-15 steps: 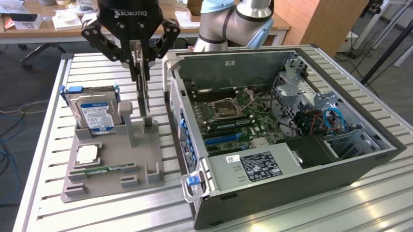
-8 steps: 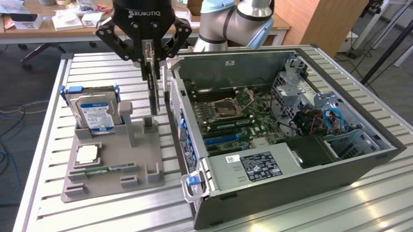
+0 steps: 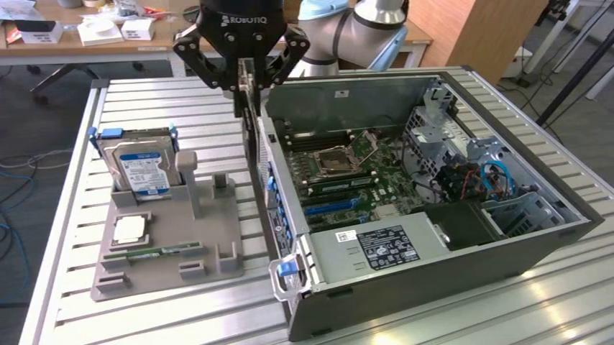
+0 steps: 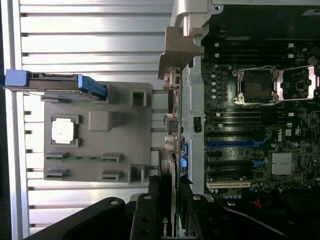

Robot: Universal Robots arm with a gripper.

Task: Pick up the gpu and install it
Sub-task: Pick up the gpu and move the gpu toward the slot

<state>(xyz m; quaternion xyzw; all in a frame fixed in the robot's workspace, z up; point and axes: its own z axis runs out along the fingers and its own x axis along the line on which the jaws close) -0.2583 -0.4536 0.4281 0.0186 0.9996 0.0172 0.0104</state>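
Hanging in the pincer (image 3: 246, 86), which is clamped on it, the gpu (image 3: 249, 122) is picked up, between tray (image 3: 163, 248) and case (image 3: 432, 280). Not slotted in yet.

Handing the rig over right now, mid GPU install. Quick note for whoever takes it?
Gripper: shut on the gpu, which hangs on edge.
Position: gpu is at the computer case wall that faces the grey holder, clear of the table.
Done: gpu picked up.
Left: gpu is not seated; the blue slots on the motherboard are empty.
Hard drive and memory stick sit in the holder.
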